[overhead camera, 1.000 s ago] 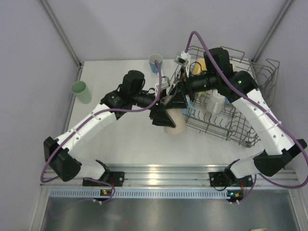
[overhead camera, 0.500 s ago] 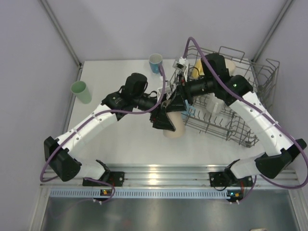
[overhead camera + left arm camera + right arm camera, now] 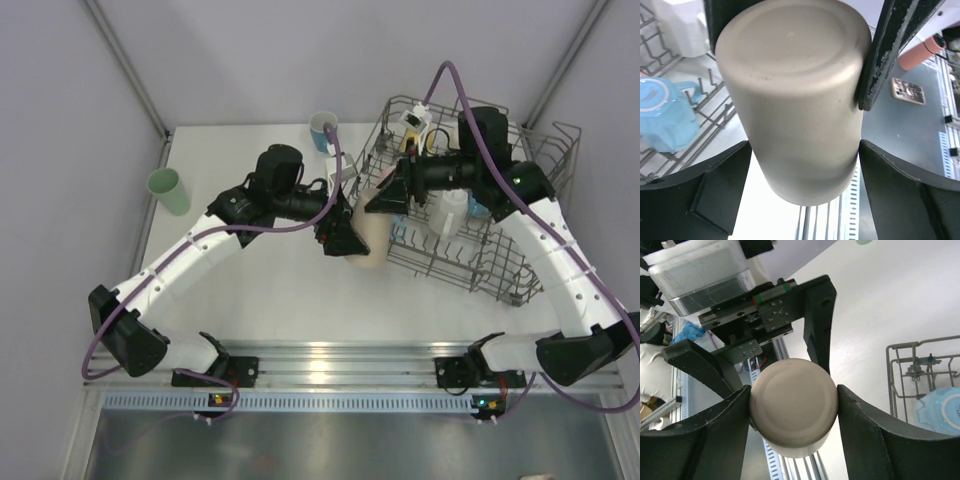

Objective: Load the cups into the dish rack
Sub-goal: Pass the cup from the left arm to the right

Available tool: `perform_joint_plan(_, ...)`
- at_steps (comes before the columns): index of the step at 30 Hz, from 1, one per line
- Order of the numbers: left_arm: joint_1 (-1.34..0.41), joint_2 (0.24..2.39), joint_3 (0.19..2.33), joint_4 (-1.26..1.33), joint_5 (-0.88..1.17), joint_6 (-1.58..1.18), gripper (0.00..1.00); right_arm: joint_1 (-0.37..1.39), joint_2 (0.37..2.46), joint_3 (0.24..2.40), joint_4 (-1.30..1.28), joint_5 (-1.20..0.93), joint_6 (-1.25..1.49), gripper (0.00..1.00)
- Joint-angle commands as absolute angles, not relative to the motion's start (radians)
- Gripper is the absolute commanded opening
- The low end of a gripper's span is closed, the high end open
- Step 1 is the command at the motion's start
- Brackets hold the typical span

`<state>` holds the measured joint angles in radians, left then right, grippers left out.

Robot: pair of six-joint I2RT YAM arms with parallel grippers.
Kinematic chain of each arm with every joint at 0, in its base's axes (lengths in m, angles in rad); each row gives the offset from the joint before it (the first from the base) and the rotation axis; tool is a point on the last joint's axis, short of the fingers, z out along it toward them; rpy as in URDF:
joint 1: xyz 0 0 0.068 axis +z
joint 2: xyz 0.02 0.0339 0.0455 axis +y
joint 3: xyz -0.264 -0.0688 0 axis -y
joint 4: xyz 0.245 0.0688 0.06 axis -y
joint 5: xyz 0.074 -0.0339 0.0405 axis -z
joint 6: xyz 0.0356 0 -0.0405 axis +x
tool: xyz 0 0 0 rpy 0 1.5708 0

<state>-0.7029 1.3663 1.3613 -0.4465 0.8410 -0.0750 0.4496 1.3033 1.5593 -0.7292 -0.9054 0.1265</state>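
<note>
Top view: beige tumbler (image 3: 372, 238) sits between both arms at the near-left edge of the dish rack (image 3: 470, 270), outside the wires. Can't tell from above whether it clears the surface (image 3: 270, 290).

Right wrist cam only: right pincer (image 3: 792, 401) is clamped on the tumbler, with both fingers flat against its sides and the base facing the lens. The left arm's fingers sit spread behind it.

Left wrist cam only: left pincer (image 3: 803, 146) is wide and straddles the same tumbler. Its tips are right at the walls, and I can't tell if they press. One finger of the right pincer touches the tumbler's side near the base. Past the surface edge, a pinkish bottle (image 3: 921, 52) lies on a dark floor.

Count, cups visible: at least 7.
- 1 beige tumbler, between the pincers
- 1 light blue cup (image 3: 323, 129) upright on the surface, just left of the rack's far corner
- 1 mint tumbler (image 3: 169, 191) upright, well apart at the left edge
- 1 white mug (image 3: 452, 212) in the rack
- 1 light blue mug (image 3: 662, 120) in the rack on the tines, clear only in the wrist views
- 1 pink cup in the rack
- 1 more blue cup in the rack

Racks: 1. Arms: 2.
</note>
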Motion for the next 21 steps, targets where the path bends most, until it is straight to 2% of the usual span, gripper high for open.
perform_joint_plan(1, -0.692, 1.361, 1.399, -0.423, 0.707, -0.052, 0.93, 0.437, 1.279, 1.627, -0.735, -0.930, 0.170, 0.00)
perform_joint_plan(5, -0.684, 1.364, 1.425, -0.439, 0.646, -0.052, 0.98, 0.402, 1.284, 1.690, -0.822, -0.896, 0.121, 0.00)
perform_joint_plan(9, -0.669, 1.358, 1.446, -0.439, 0.562, -0.072, 0.98, 0.309, 1.287, 1.764, -0.932, -0.842, 0.080, 0.00)
perform_joint_plan(15, -0.637, 1.321, 1.451, -0.425, 0.385, -0.130, 0.98, 0.259, 1.299, 1.783, -0.948, -0.496, 0.074, 0.00)
perform_joint_plan(21, -0.630, 1.275, 1.433, -0.422, 0.284, -0.185, 0.98, 0.261, 1.262, 1.700, -0.784, -0.151, 0.120, 0.00)
